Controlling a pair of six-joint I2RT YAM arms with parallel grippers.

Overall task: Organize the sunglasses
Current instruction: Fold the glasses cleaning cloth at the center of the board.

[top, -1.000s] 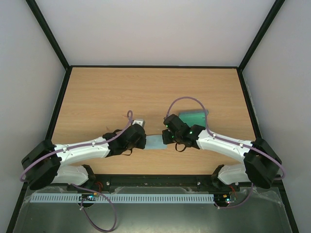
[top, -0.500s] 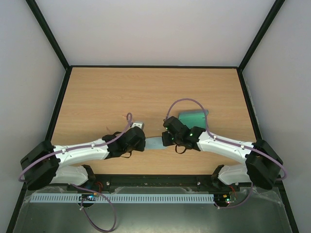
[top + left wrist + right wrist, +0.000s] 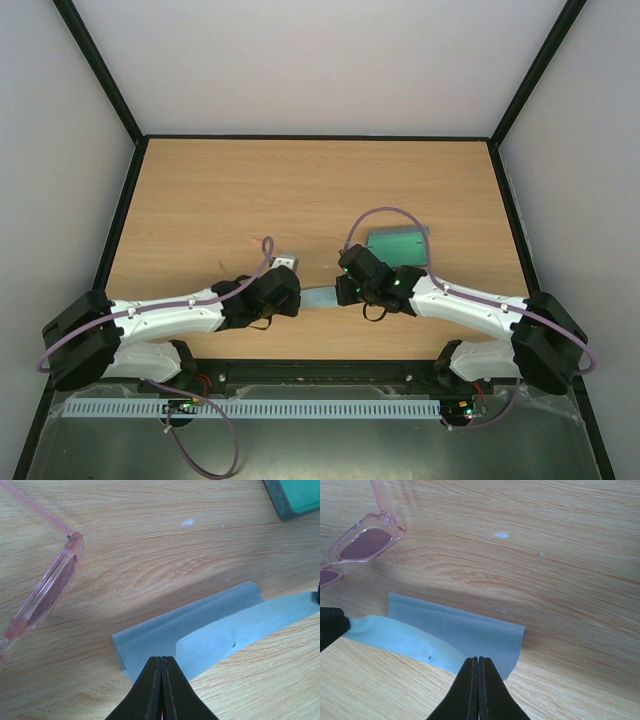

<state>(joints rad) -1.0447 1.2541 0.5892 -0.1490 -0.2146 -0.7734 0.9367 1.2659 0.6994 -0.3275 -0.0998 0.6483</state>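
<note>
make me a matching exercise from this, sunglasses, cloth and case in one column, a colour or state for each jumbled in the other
Column one:
1. sunglasses
2. cloth
3. case

Column two:
a. green inside showing, lying beyond the right arm
b. pink see-through frame, lying on the table, not gripped
c. light blue, pinched at one end by the left gripper and at the other by the right gripper

Pairs: 1-b, 2-c, 3-a
</note>
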